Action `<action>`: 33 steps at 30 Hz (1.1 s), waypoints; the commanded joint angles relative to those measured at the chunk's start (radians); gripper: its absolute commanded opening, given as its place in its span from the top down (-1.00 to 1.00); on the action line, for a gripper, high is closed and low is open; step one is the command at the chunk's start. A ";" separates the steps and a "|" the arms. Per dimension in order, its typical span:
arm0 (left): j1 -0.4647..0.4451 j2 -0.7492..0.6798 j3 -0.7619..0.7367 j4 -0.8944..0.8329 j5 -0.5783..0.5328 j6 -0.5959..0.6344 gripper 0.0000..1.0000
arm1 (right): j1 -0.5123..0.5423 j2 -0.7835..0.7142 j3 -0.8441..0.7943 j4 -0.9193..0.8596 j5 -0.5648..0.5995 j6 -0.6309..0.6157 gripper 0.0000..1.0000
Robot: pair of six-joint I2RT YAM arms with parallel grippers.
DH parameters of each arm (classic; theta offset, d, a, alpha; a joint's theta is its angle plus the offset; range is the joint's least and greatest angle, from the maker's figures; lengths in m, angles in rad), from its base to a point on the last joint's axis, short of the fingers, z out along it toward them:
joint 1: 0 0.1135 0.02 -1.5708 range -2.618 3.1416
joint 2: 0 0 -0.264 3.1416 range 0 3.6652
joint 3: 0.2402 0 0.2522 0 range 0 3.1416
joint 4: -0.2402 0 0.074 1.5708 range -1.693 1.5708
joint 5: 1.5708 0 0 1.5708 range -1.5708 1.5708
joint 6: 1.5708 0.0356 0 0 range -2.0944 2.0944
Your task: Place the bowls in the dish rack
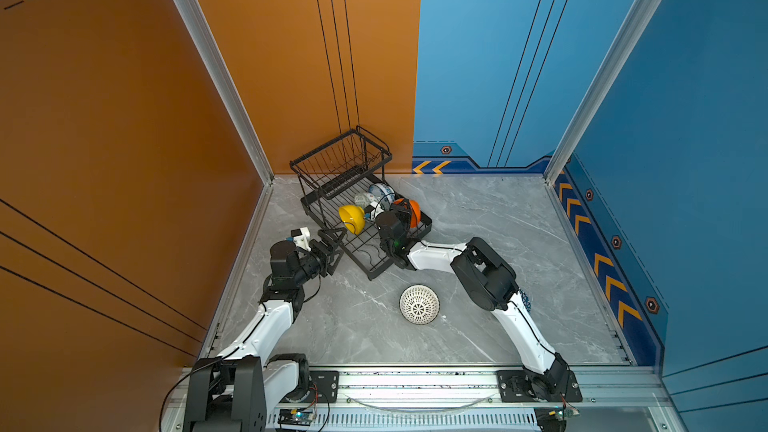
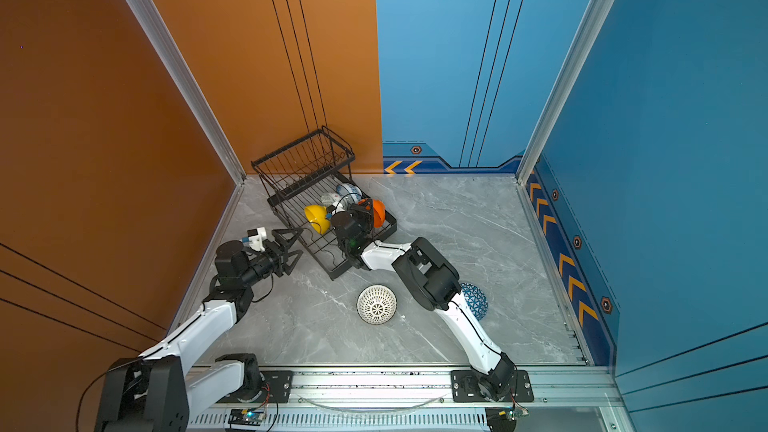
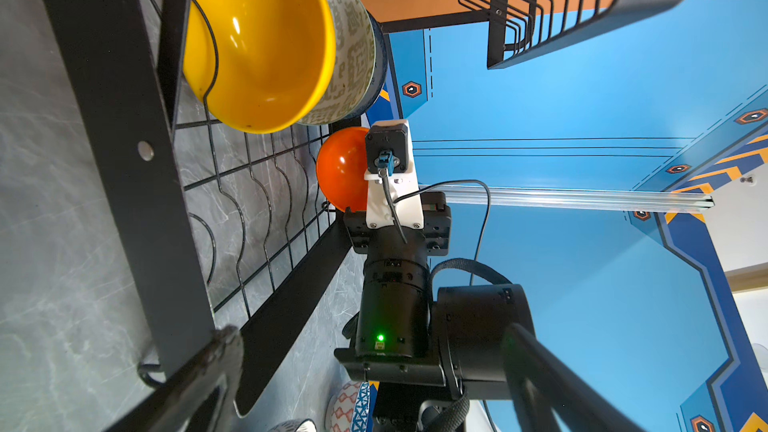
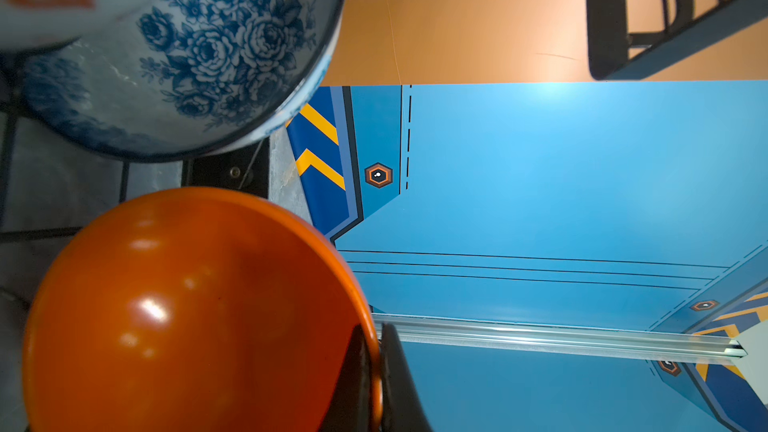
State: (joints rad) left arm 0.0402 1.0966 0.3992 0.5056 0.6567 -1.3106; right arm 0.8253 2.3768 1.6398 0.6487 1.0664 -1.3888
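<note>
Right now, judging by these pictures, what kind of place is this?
Probably a robot test cell, not a real kitchen: printed wall panels, robot arms on an aluminium rail, and a dish rack on a marble-look table.

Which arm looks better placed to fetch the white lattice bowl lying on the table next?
Probably left: the left hand is open and empty beside the dish rack, while the right hand is shut on the orange bowl's rim.
</note>
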 commanded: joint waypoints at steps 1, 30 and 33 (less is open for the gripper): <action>0.006 0.018 -0.005 0.030 0.024 0.005 -0.96 | -0.049 0.028 0.016 0.009 0.020 -0.096 1.00; -0.180 0.189 0.055 0.132 -0.057 0.028 -0.96 | -0.097 -0.027 -0.114 0.131 -0.128 -0.145 1.00; -0.220 0.235 0.070 0.153 -0.075 0.039 -0.96 | -0.107 -0.029 -0.115 0.128 -0.133 -0.139 1.00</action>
State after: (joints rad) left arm -0.1562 1.3075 0.4397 0.6079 0.6209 -1.3029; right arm 0.7620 2.3562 1.5490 0.8013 0.9398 -1.5513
